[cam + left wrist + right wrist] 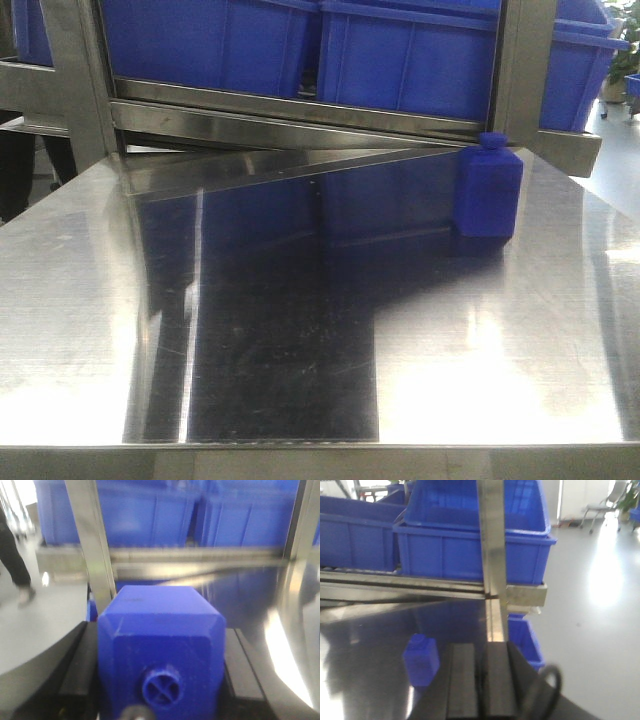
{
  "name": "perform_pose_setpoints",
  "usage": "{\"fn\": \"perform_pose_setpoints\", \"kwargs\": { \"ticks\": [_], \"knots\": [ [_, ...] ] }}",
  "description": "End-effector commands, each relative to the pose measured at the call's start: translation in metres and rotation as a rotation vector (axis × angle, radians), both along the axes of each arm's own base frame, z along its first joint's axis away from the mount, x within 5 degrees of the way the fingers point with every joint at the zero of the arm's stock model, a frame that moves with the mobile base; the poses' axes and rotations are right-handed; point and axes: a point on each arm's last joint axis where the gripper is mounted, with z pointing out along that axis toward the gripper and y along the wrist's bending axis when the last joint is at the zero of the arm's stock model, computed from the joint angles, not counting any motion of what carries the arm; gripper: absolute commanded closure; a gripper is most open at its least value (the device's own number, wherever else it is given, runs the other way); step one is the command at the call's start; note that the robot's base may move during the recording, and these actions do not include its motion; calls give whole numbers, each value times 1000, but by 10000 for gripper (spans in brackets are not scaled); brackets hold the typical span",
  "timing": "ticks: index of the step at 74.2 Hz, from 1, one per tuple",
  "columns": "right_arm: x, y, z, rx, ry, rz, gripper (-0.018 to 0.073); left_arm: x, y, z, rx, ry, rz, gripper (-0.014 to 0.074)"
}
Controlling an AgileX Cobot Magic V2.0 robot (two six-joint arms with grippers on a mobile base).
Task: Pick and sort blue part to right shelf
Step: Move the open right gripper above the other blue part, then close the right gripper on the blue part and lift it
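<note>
Bins [400, 50] of blue plastic fill the shelf [300, 112] behind the steel tabletop [300, 380], where one blue part [490, 190] stands upright near the right-hand post [525, 60]. My left claw [162, 672] grips a second blue part [160, 625]; my right claw [481, 652] is closed, empty.

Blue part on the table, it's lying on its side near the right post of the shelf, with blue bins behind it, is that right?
Not quite. The blue part stands upright with its cap on top, not on its side, as the exterior front-facing view shows. It is near the right post of the shelf, with blue bins behind it.
</note>
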Motion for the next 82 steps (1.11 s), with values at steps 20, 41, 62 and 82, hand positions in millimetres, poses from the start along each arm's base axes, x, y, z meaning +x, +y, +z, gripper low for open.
{"fn": "perform_pose_setpoints", "kwargs": {
  "ticks": [20, 41, 62, 82],
  "knots": [
    [71, 28, 69, 31, 239, 229, -62, -23, 5, 19, -53, -220, -16, 302],
    [161, 65, 89, -62, 572, 374, -64, -23, 5, 19, -53, -220, -16, 302],
    [245, 84, 89, -38, 777, 341, -64, -23, 5, 19, -53, -220, -16, 302],
    [305, 91, 39, -65, 969, 258, -64, -22, 5, 19, -53, -218, -15, 302]
  ]
}}
